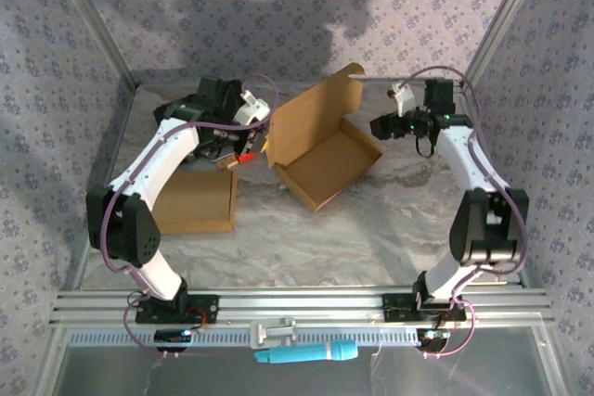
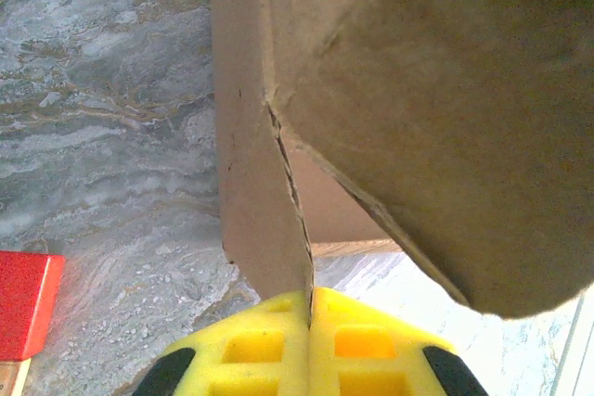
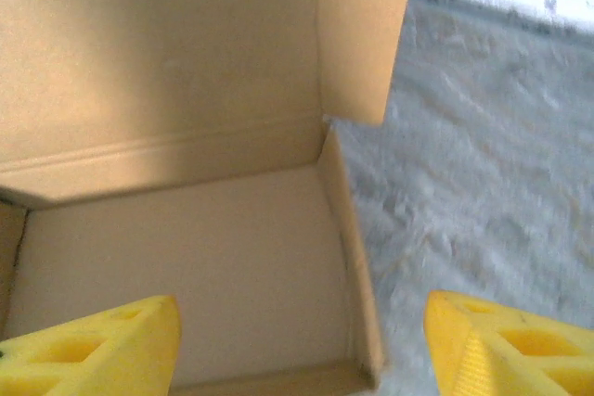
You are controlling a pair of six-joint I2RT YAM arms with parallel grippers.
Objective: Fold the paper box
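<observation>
The left pincer (image 1: 255,147) is closed flat, and its wrist view shows a thin cardboard wall of the paper box (image 2: 408,108) nipped between the yellow fingers (image 2: 251,345). Just left of this pincer a small red object (image 2: 26,289) lies on the marbled surface (image 2: 102,136). Nearer than the pincer, under the left arm, a closed brown cardboard box (image 1: 195,199) lies on the surface. The paper box (image 1: 325,169) sits between the two pincers as an open tray that faces up. Its long axis runs slanted, from the left pincer's near side towards the right pincer (image 1: 379,127), and its lid stands up along the far long edge. The right pincer is open wide, holding nothing. Its wrist view looks into the tray's inside, with the corner wall (image 3: 357,322) between its fingers (image 3: 506,350).
</observation>
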